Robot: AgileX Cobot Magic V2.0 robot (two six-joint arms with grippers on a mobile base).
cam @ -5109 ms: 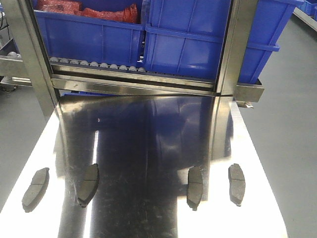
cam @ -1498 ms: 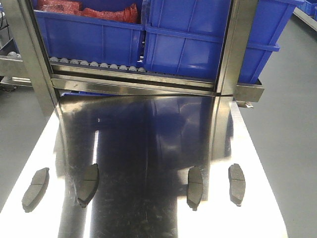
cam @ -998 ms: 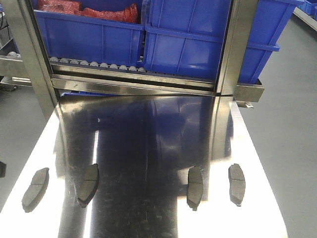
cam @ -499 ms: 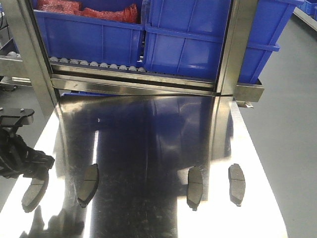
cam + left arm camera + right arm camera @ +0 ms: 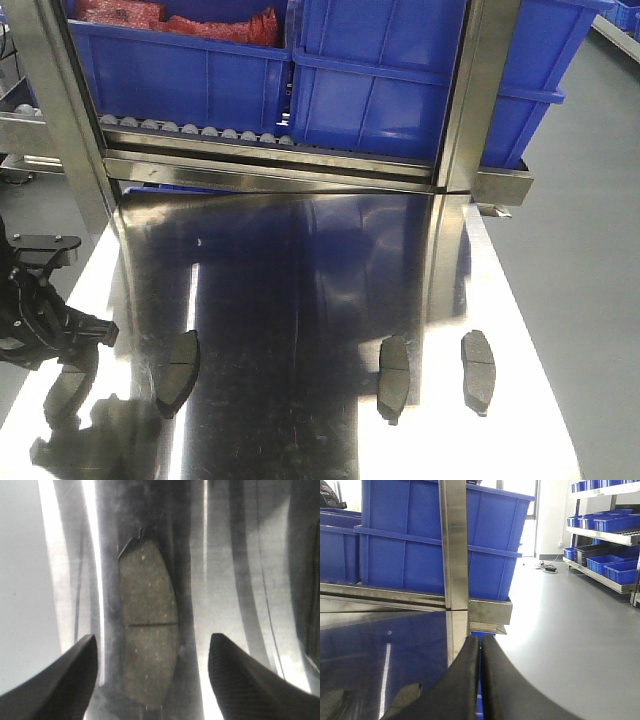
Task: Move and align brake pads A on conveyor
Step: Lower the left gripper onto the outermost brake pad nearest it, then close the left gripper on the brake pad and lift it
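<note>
Four brake pads A lie in a row near the front of the shiny steel tabletop [image 5: 300, 280]: the leftmost pad [image 5: 62, 395], a second [image 5: 178, 372], a third [image 5: 393, 378] and a fourth [image 5: 478, 372]. My left gripper [image 5: 70, 345] hangs over the leftmost pad. In the left wrist view that pad [image 5: 147, 625] lies lengthwise between the open gripper [image 5: 152, 637] fingers, untouched. The right gripper [image 5: 480, 640] is shut on nothing and does not show in the front view; two pads [image 5: 405, 697] lie low to its left. The conveyor is in view at the far end.
A steel roller rack [image 5: 270, 160] with blue bins [image 5: 380, 80] and upright posts [image 5: 470, 100] closes off the table's far end. Grey floor [image 5: 580, 300] drops away past both side edges. Shelves of blue bins [image 5: 605, 525] stand far right.
The left arm came in from the left edge and now sits over the leftmost pad, covering its top. All the pads lie where they were.
</note>
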